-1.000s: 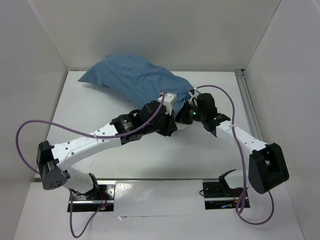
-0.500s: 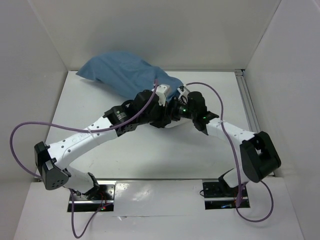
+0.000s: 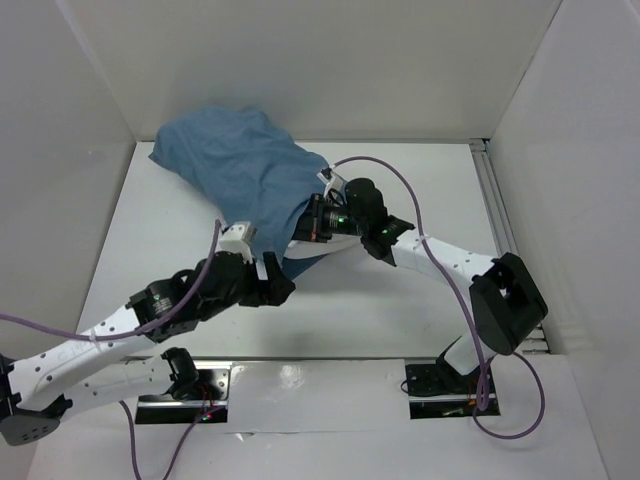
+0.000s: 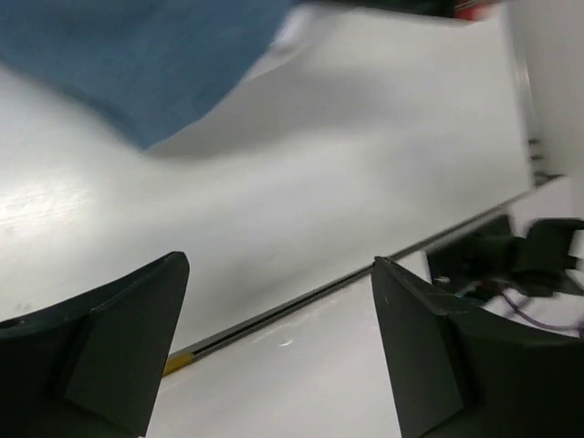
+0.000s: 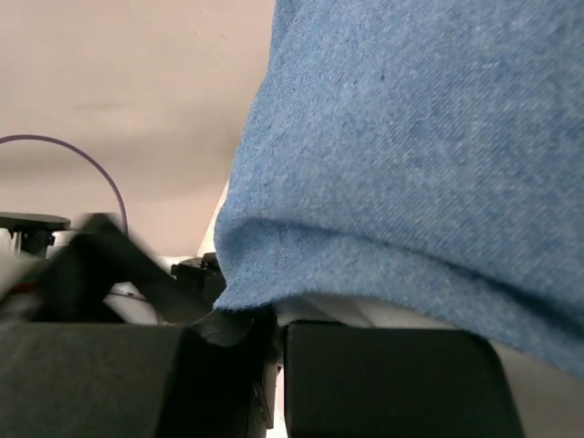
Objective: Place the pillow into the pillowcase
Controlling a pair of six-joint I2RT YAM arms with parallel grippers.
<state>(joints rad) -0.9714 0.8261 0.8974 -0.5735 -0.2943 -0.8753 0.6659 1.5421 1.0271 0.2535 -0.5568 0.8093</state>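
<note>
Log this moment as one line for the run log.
left gripper: open, empty | right gripper: at pillowcase edge, grip unclear | pillowcase: bulging, on table

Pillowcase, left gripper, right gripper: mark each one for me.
pillowcase (image 3: 235,165), top external view, middle of the wrinkled blue cloth.
left gripper (image 4: 278,274), left wrist view, midway between its open fingertips.
right gripper (image 5: 278,342), right wrist view, the gap between its fingers, below the cloth's hem.

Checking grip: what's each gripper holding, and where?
Left gripper is open, holding nothing. Right gripper looks shut on the pillowcase at its open-end hem.
</note>
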